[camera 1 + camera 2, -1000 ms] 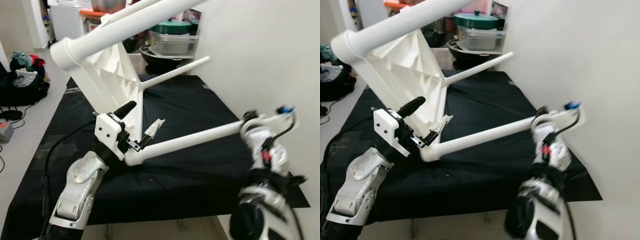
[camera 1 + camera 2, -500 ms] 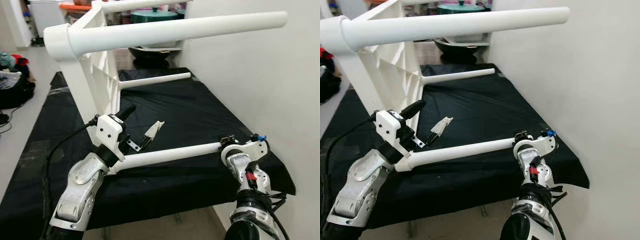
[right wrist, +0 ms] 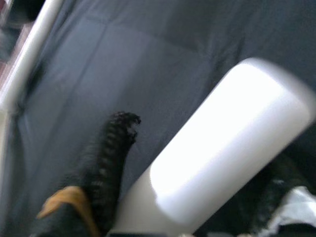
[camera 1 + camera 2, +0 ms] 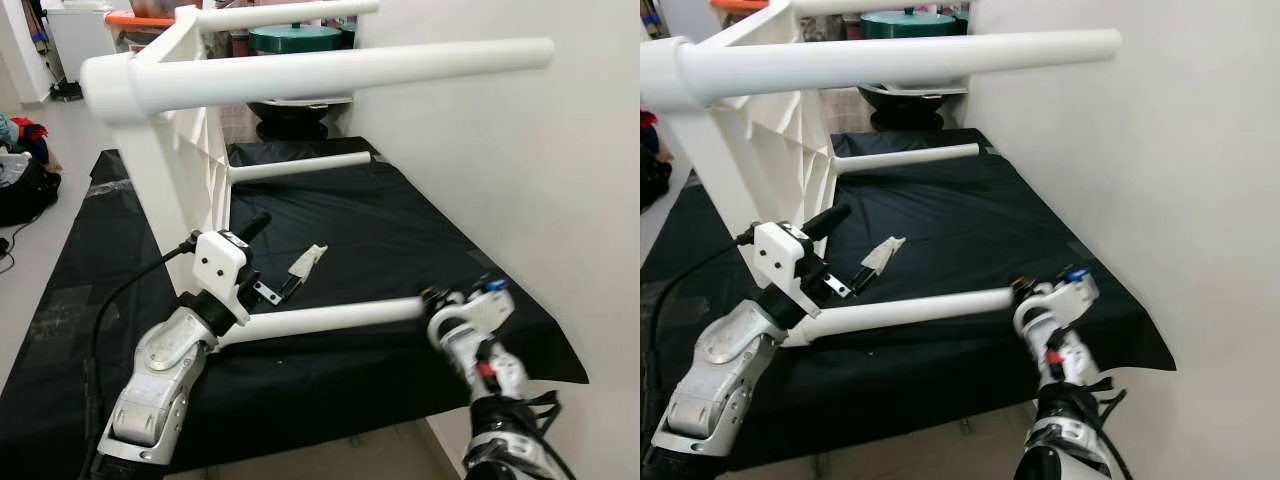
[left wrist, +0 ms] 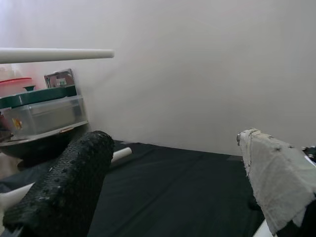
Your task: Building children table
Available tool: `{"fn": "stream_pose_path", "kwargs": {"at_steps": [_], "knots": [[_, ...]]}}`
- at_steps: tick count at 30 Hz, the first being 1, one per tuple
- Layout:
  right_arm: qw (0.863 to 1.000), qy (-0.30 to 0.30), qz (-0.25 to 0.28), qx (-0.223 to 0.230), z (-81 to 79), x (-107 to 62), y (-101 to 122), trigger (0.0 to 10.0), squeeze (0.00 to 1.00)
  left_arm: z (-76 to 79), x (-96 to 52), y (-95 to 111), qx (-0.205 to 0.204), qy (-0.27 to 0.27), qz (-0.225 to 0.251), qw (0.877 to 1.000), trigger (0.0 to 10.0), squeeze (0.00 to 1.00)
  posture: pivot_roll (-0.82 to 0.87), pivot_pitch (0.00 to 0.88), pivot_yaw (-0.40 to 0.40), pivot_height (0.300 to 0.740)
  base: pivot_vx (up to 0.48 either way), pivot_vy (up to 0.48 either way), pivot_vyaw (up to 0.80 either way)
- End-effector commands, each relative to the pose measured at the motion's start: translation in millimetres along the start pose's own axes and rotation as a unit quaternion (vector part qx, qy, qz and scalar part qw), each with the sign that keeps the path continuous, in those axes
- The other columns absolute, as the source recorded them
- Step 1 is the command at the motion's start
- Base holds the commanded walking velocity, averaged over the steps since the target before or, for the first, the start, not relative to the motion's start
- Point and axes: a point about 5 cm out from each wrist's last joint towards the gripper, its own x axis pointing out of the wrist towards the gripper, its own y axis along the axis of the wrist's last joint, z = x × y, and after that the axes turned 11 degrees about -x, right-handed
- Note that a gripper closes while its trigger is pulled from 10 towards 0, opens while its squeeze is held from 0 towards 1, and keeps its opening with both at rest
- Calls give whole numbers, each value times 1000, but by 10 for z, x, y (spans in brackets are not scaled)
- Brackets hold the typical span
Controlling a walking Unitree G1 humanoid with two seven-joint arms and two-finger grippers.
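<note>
sideways table [image 4: 190, 150], legs [image 4: 330, 318] seemingly rightward

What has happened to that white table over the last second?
The white table was tilted; it has swung so its legs now lie roughly level, sticking out over the black cloth. The right gripper came lower while staying on the end of the near leg. The left gripper stayed at that leg's base.

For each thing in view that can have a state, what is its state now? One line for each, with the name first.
Table: tipped on its side, legs level.
Lowest leg: free end between the right tool's fingers.
Left tool: open, at the leg's base.
Right tool: open, astride the leg's free end.
Black cloth: spread flat.
</note>
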Motion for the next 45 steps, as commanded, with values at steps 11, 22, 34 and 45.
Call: {"fn": "stream_pose_path", "kwargs": {"at_steps": [11, 22, 34, 45], "knots": [[941, 29, 44, -334, -4, -137, 150, 10000, 1000, 36, -9, -13, 1, -1, -6, 1000, 10000, 0, 91, 0, -106, 740, 0, 0, 0], [937, -23, -113, -329, 590, -326, -31, 10000, 1000, 50, -25, -42, -3, 2, -11, 1000, 10000, 0, 68, 0, -102, 740, 0, 0, 0], [966, -88, -151, -193, 720, -297, -235, 10000, 16, -97, -42, 9, 21, 11, -16, 1000, 10000, 0, 73, 0, -105, 740, 0, 0, 0], [990, -118, -71, 28, 634, -256, -72, 10000, 0, 3, -43, -40, 9, 12, -16, 1000, 10000, 0, 74, 0, -115, 740, 0, 0, 0]]}}
